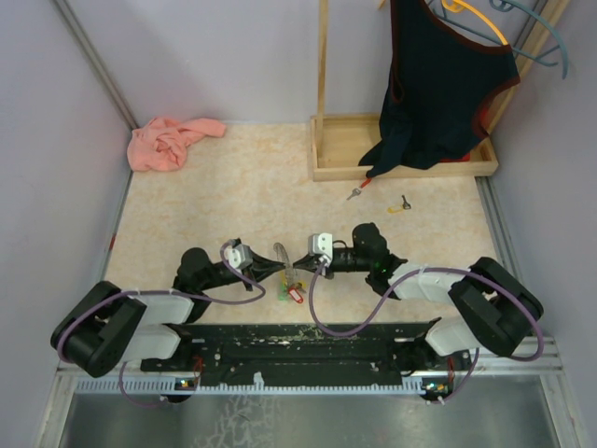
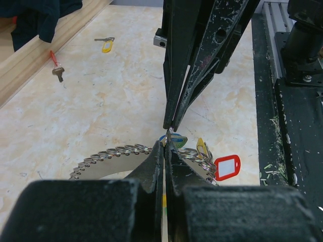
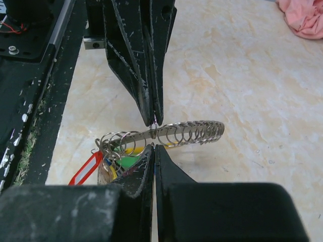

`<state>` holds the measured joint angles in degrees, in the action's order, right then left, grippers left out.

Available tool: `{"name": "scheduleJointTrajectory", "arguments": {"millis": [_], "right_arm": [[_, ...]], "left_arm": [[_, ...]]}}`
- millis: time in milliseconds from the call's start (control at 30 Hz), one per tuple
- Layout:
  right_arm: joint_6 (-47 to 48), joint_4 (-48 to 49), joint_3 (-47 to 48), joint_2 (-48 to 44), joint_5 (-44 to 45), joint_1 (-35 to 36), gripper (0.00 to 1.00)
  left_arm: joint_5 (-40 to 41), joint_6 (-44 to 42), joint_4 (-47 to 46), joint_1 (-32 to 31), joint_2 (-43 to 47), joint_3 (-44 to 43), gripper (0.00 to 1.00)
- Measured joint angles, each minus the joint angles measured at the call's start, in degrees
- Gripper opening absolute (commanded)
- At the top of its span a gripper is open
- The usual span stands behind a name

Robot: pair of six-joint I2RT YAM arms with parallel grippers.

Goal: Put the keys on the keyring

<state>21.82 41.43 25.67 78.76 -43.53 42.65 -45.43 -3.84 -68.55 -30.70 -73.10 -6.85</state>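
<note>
Left end effector (image 1: pixel 268 269) and right end effector (image 1: pixel 297 265) meet tip to tip near the middle of the near edge of the beige speckled surface (image 1: pixel 233 187). Each has its two black fingers pressed together with barely a slit between them. Between the two sets of tips runs a curved metal strip strung with silver keyrings (image 3: pixel 174 133). The right end effector's tips touch its lower edge and the left's touch its upper edge in the right wrist view; whether either truly pinches a ring or the strip cannot be told. At the strip's near end hang a red plastic tag with a white window (image 2: pixel 227 167), a yellow tag (image 2: pixel 202 147) and a green tag (image 3: pixel 129 161).

Two loose keys lie toward the far right corner, well apart from the strip: a small key with a red tag (image 1: pixel 357 191) and a small key with a yellow tag (image 1: pixel 399 205), both just in front of the pale wooden rack base (image 1: pixel 340 140). A dark sleeveless garment (image 1: pixel 438 93) hangs over that base. A crumpled pink cloth (image 1: pixel 168 142) sits in the far left corner
</note>
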Motion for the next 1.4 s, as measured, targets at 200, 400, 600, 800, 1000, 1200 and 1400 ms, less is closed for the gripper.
{"name": "scheduleJointTrajectory", "arguments": {"millis": [200,400,600,800,1000,1200,1400], "right_arm": [[-0.1,-1.9,0.0,-0.8,0.8,0.0,0.00],[-1.5,-1.0,0.0,-0.9,0.8,0.0,0.00],[-2.6,-0.3,0.0,-0.9,0.8,0.0,0.00],[-3.1,-0.2,0.0,-0.9,0.7,0.0,0.00],[-4.0,0.1,0.0,-0.9,0.6,0.0,0.00],[-4.1,0.5,0.0,-0.9,0.1,0.0,0.00],[-4.1,-0.4,0.1,-0.9,0.4,0.0,0.00]], "left_arm": [[0.4,-0.2,0.0,0.0,0.5,0.0,0.01],[0.4,-0.3,0.0,0.0,0.5,0.0,0.01],[0.1,-0.3,0.0,0.0,0.5,0.0,0.01],[-0.4,-0.3,0.0,0.0,0.5,0.0,0.01],[-0.7,-0.3,0.0,0.0,0.4,0.0,0.01],[-0.7,-0.3,0.0,0.0,0.3,0.0,0.01],[-0.7,-0.7,0.0,0.0,0.3,0.0,0.01]]}}
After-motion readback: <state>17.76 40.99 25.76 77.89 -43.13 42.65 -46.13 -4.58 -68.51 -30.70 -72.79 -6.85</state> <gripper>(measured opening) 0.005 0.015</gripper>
